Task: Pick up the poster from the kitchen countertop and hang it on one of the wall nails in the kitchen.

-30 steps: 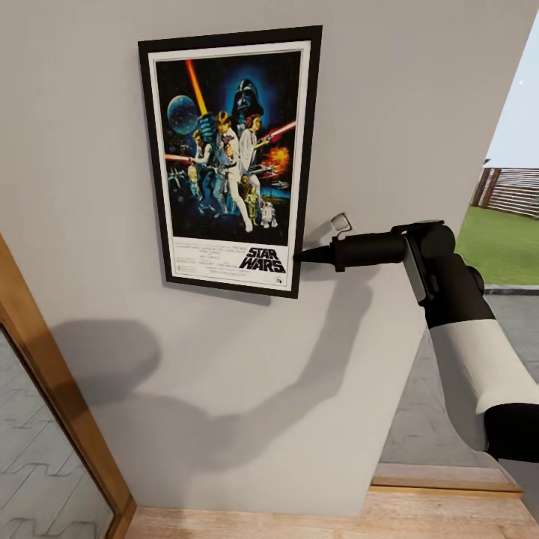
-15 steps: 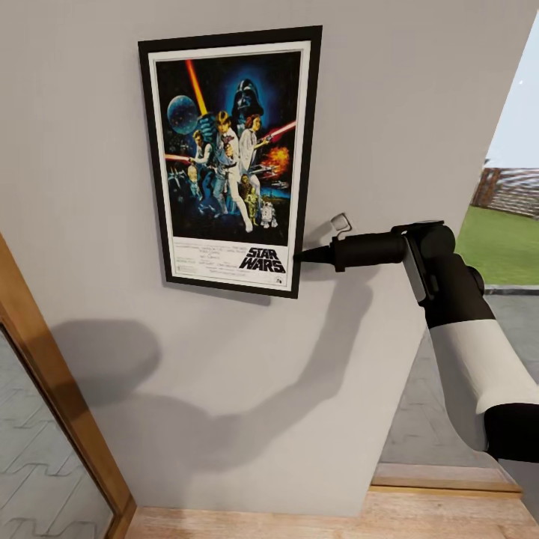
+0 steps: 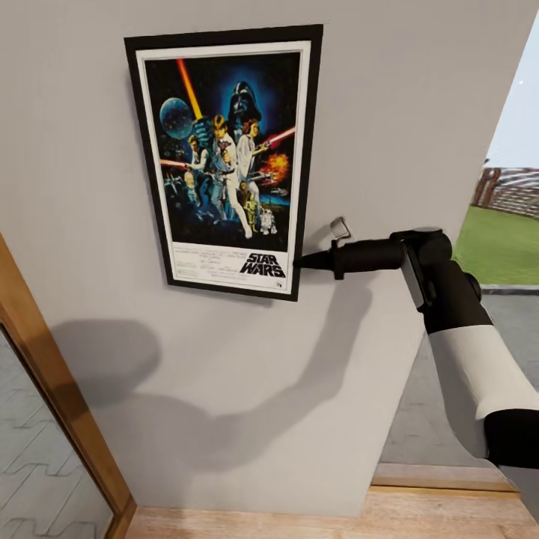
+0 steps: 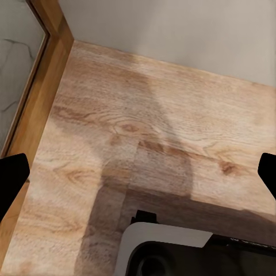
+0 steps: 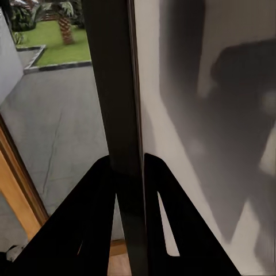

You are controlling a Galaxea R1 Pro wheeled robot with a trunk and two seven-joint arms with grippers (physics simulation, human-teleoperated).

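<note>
We see a smooth paper-like Star Wars poster (image 3: pixel 224 161) in a flat black frame on a matt pale grey wall (image 3: pixel 389 112). The light brown wooden floor (image 4: pixel 144 132) shows grain and knots. Our black right gripper (image 3: pixel 303 260) looks like dull plastic.

Black-framed poster (image 3: pixel 224 161) w/ white border, dark blue scene; pale grey wall (image 3: pixel 419 112); light wood floor (image 4: pixel 144 132).

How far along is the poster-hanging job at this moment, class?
Done: the poster is off the countertop and up against the wall. In hand: the right gripper pinches its frame edge between the fingers. Left: seating it on a nail, which is not visible, then letting go.
</note>
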